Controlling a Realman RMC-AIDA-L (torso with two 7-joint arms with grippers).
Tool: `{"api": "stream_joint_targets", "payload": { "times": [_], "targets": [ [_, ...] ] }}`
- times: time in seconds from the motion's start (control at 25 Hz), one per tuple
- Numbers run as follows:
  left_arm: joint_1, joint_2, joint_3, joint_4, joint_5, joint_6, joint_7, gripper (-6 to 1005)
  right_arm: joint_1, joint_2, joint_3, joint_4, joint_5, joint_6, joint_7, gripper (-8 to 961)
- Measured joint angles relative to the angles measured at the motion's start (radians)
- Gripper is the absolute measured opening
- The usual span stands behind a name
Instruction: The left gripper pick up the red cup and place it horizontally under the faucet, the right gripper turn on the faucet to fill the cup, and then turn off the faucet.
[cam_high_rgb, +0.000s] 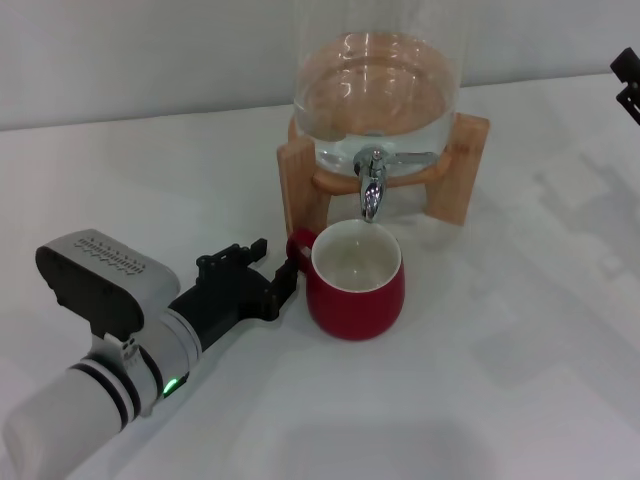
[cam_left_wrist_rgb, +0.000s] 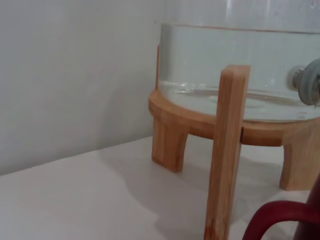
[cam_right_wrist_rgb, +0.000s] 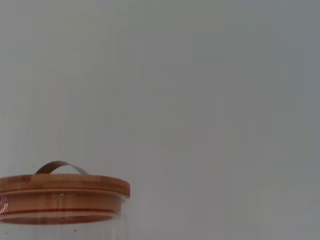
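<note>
Under faucet (cam_high_rgb: 371, 190), red cup (cam_high_rgb: 355, 282) upright, handle toward released left end effector (cam_high_rgb: 268, 270).

**Cut off, hidden or unreadable**

The right gripper (cam_high_rgb: 627, 83) shows only as a black scrap at the head view's edge; its fingers lie out of frame. The glass dispenser jar (cam_high_rgb: 375, 90) is cropped above, its lid unseen there. At the left gripper (cam_high_rgb: 272, 272), whether the fingertips touch the red cup (cam_high_rgb: 355, 283) at its handle cannot be told. In the left wrist view the cup (cam_left_wrist_rgb: 287, 220) and the blurred faucet (cam_left_wrist_rgb: 307, 82) are cut by the edge.
</note>
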Motion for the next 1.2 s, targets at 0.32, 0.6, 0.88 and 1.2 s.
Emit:
{"api": "stream_joint_targets", "payload": {
  "times": [0.32, 0.6, 0.88, 1.2],
  "targets": [
    [-0.012, 0.0, 0.0, -0.003, 0.001, -0.005, 0.015, 455, 0.001, -0.002, 0.0, 0.0, 0.0, 0.001, 0.0, 751],
    [-0.013, 0.001, -0.001, -0.04, 0.001, -0.05, 0.053, 455, 0.0, -0.003, 0.001, 0.0, 0.0, 0.001, 0.0, 750],
    [-0.005, 0.002, -0.017, -0.049, 0.002, -0.051, 0.076, 454, 0.001, -0.003, 0.003, 0.0, 0.0, 0.001, 0.0, 750],
    [-0.003, 0.002, -0.027, -0.046, 0.002, -0.044, 0.081, 454, 0.004, -0.004, 0.005, 0.0, 0.0, 0.001, 0.0, 750]
  ]
}}
